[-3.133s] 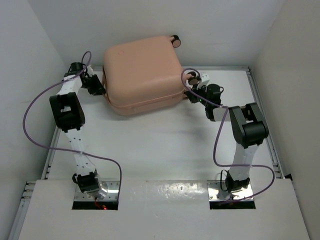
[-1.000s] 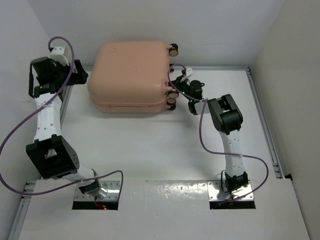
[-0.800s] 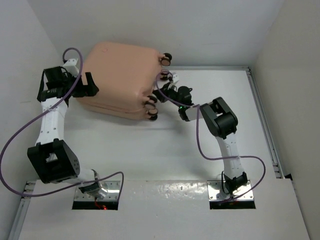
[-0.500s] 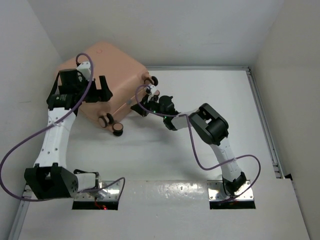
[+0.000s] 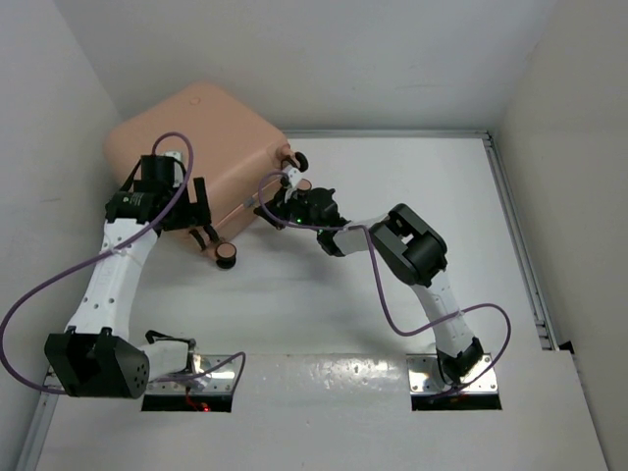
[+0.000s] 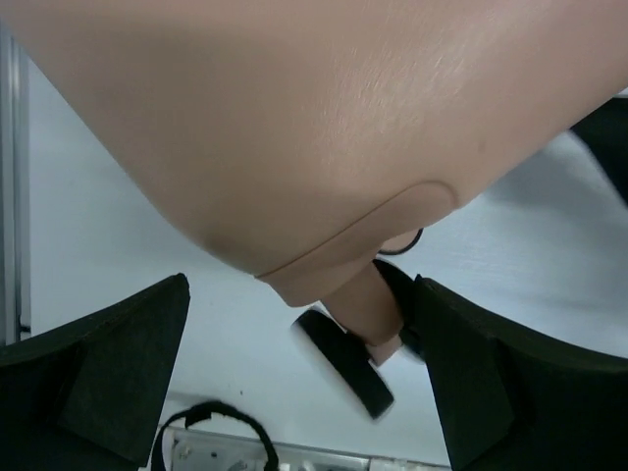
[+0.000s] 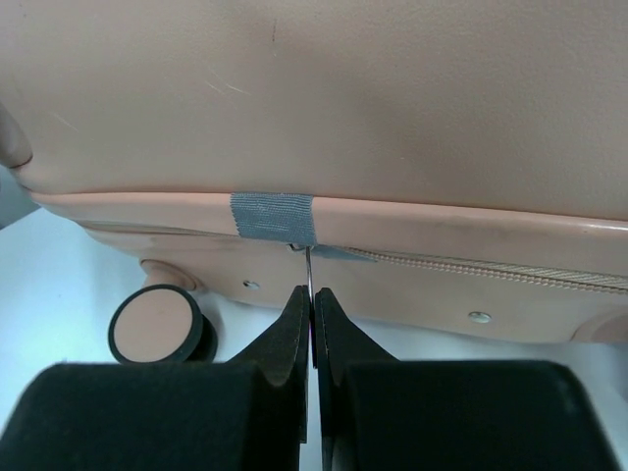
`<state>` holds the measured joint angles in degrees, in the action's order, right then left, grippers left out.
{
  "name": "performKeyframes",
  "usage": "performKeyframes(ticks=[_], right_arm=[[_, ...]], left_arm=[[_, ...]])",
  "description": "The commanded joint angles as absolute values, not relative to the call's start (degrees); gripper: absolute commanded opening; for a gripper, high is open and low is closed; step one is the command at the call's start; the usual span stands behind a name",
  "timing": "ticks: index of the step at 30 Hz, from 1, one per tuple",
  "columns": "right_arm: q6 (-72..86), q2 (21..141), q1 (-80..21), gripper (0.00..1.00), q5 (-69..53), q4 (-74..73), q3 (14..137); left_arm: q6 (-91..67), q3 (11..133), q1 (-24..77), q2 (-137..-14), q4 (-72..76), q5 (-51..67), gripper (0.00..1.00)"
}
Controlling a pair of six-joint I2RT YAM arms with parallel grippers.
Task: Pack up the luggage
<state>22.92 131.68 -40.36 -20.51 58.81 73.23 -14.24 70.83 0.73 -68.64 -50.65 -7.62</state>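
At the suitcase [image 5: 196, 137] seam, our right gripper [image 7: 312, 324] pinches the thin zipper pull [image 7: 310, 270]; our left gripper [image 6: 299, 294] gapes wide by a wheel [image 6: 343, 358].

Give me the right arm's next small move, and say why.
Probably slide the right tool along the closed teeth, dragging the zipper pull with it. Its jaws are shut on that pull beside the gray strap, and the open left tool is moving in the air near the suitcase corner.
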Motion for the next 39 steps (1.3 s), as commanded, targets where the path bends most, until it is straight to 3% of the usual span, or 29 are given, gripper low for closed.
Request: performKeyframes(ticks=[1,5,29,32,34,35,36,37,39], right_arm=[[19.95,130.61,-39.29,0.00,-13.62,60.21,75.41],[18.20,130.17,-39.29,0.00,-13.10,59.42,74.97],[21.44,135.79,-41.48,0.03,-11.60,50.28,87.53],[21.71,136.32,-41.75,0.08,-10.03,49.92,88.68],[22.23,136.93,-41.92,0.11,-9.50,49.40,89.55],[22.32,136.93,-42.01,0.11,-9.06,49.39,89.56],[22.24,137.11,-41.84,0.12,-8.62,49.13,90.00],[22.24,137.37,-42.10,0.13,-8.27,48.78,90.00],[22.24,137.72,-42.10,0.08,-6.86,48.78,90.52]], left_arm=[[-16.52,67.25,1.49,-68.12,-53.96,-9.32,1.00],[-18.71,63.37,1.49,-68.28,-53.96,-7.56,1.00],[-19.25,66.45,2.02,-74.71,-49.75,-6.15,0.97],[-19.78,65.40,2.02,-74.71,-49.75,-5.63,0.89],[-19.78,64.87,1.32,-74.71,-49.75,-5.10,0.74],[-19.78,64.86,1.32,-74.71,-49.22,-5.10,0.74],[-19.78,64.86,1.32,-74.71,-49.22,-5.10,0.64],[-19.78,64.86,1.32,-74.71,-49.22,-5.10,0.60],[-19.78,64.86,1.32,-74.71,-49.22,-5.10,0.53]])
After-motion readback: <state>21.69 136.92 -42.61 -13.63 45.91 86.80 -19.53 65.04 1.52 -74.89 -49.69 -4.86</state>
